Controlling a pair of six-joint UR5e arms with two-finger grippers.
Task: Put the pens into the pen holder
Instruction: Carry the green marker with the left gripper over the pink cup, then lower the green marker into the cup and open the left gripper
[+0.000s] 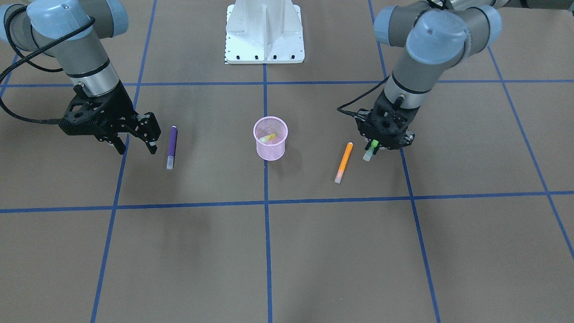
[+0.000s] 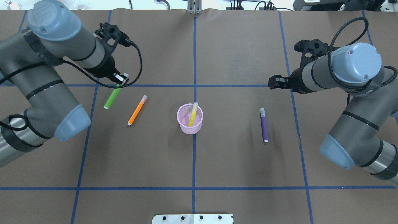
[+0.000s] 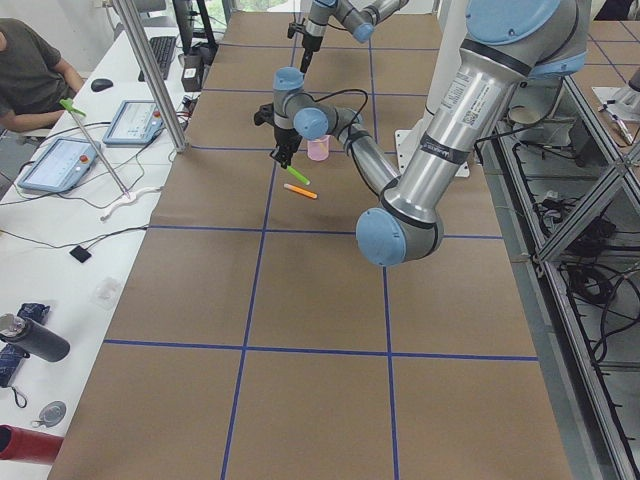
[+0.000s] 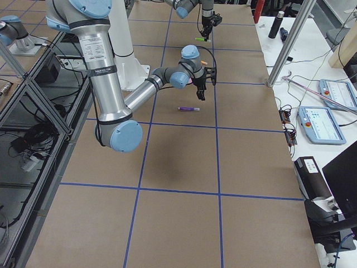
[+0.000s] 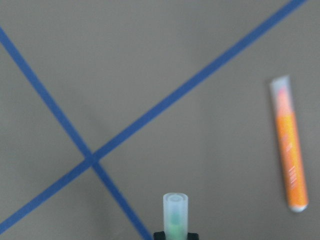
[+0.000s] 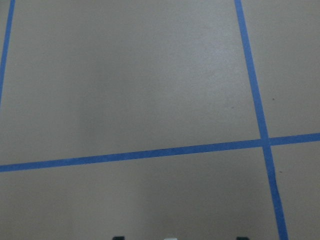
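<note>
The pink mesh pen holder (image 1: pixel 270 146) (image 2: pixel 190 126) stands at the table's middle with a yellow pen (image 1: pixel 267 138) (image 2: pixel 193 114) leaning inside it. My left gripper (image 1: pixel 376 144) (image 2: pixel 119 82) is shut on the green pen (image 1: pixel 370 151) (image 2: pixel 112 97) (image 5: pixel 175 215), which hangs tilted above the table. The orange pen (image 1: pixel 344 162) (image 2: pixel 136 110) (image 5: pixel 290 145) lies flat between that gripper and the holder. On the holder's other side lies the purple pen (image 1: pixel 171 146) (image 2: pixel 264 125) (image 4: pixel 188 109). My right gripper (image 1: pixel 137 150) (image 2: pixel 271 82) hovers open beside it, holding nothing.
The robot's white base (image 1: pixel 264 31) stands at the table's rear middle. Blue tape lines (image 1: pixel 264 202) mark a grid on the brown table. A side bench with tablets (image 3: pixel 60 160) and a seated person (image 3: pixel 30 70) runs along the far edge.
</note>
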